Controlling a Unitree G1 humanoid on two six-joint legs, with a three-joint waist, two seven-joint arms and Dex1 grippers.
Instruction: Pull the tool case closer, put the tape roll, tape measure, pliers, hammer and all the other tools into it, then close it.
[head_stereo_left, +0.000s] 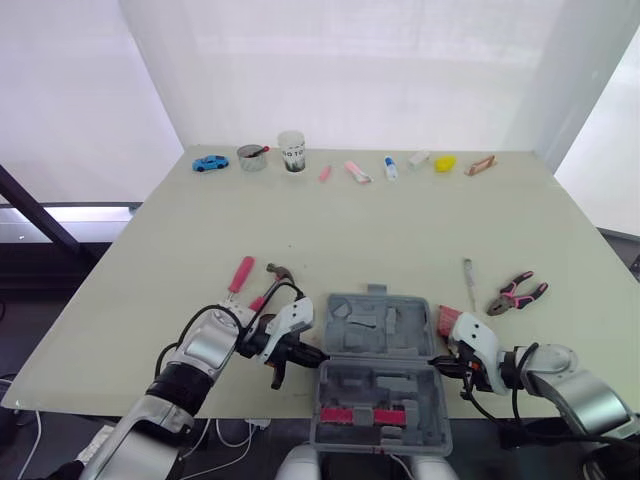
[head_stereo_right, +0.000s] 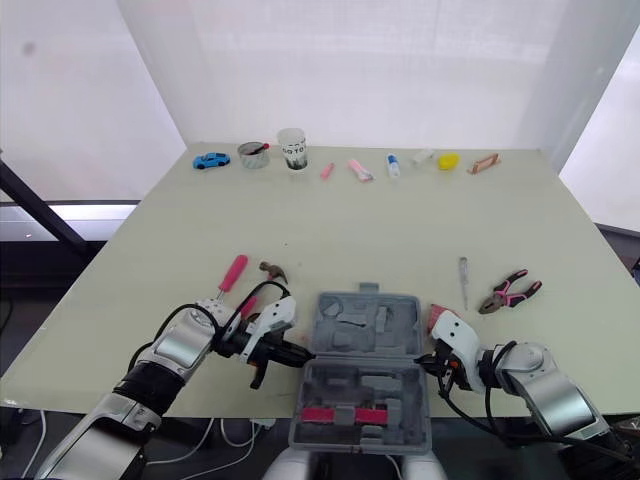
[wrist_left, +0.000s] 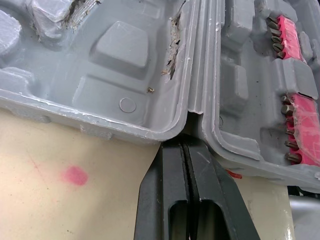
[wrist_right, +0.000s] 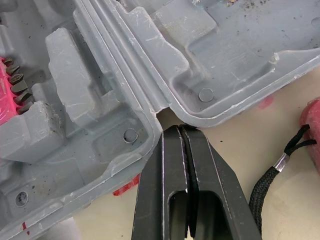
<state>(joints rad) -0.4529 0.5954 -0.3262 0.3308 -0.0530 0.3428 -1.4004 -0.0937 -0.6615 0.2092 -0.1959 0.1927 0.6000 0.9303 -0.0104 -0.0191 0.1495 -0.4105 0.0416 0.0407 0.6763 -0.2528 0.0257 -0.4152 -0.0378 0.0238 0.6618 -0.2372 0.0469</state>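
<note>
The tool case (head_stereo_left: 400, 330) lies open at the near edge of the pale, matte surface (head_stereo_left: 400, 220), directly in front of me, with both halves flat. It is made of grey moulded plastic, with rounded hollows and raised blocks. The inside looks scratched, and some edges are chipped. The near half holds pink strips (head_stereo_left: 368, 414) with rows of small metal bits. The left jaws are fully closed, the flat black fingers (wrist_left: 170, 190) pressed together with nothing between them, and their tip sits at the hinge notch on the case's left side. The right jaws are closed in the same way and hold nothing, and their fingers (wrist_right: 172, 190) point into the hinge notch on the right side. Just beside them lies a red object (head_stereo_left: 448, 320) with a black braided cord. The hammer (head_stereo_left: 280, 271), with a dark metal head, lies behind my left arm, next to a pink-handled tool (head_stereo_left: 241, 273). The pliers (head_stereo_left: 517, 293), with pink and black grips, and a thin screwdriver (head_stereo_left: 468, 283) rest on the right, apart from the case.
</note>
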